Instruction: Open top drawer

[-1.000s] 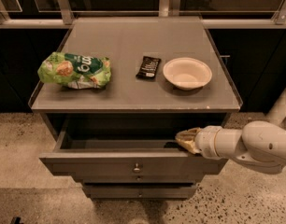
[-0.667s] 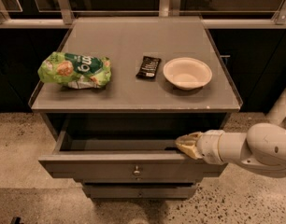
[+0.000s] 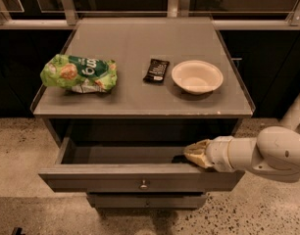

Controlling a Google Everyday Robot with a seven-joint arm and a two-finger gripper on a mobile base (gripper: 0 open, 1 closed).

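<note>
The top drawer (image 3: pixel 115 176) stands pulled out from under the grey counter, its shallow grey tray showing and a small round metal knob (image 3: pixel 143 184) at the centre of its front. My gripper (image 3: pixel 193 153) reaches in from the right on a white arm and rests at the drawer's right side, just behind the front panel's top edge. A narrower grey drawer front (image 3: pixel 146 200) shows below, closed.
On the countertop (image 3: pixel 140 43) lie a green chip bag (image 3: pixel 79 73), a dark snack packet (image 3: pixel 156 70) and a white bowl (image 3: pixel 197 76). Dark cabinets flank the counter. Speckled floor (image 3: pixel 22 146) lies around it.
The drawer has come a little further out towards the camera, and my gripper has moved with it along its right side.
</note>
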